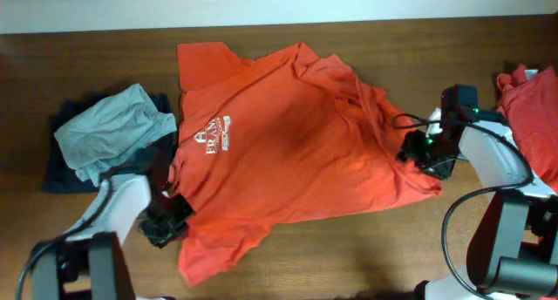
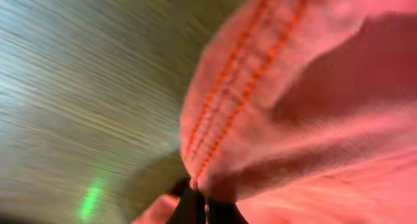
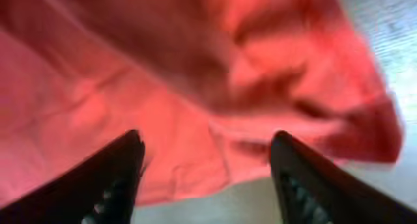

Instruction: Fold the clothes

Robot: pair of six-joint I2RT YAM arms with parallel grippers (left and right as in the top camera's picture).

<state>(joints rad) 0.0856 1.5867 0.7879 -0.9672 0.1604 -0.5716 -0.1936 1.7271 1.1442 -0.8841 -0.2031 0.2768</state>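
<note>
The orange T-shirt (image 1: 296, 152) lies rumpled and unfolded on the table (image 1: 366, 248), so I judge nearly everything is left. The left gripper (image 1: 166, 223) looks pinched on its lower-left hem. The right gripper (image 1: 425, 152) hangs with fingers spread wide over its right edge, and another red shirt (image 1: 534, 108) waits far right.

Even overhead light, both wrist views motion-blurred

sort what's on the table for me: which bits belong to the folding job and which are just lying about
For the job:
orange T-shirt, spread mid-table
second orange shirt, right edge

Lying about:
grey garment
dark garment under it
</note>
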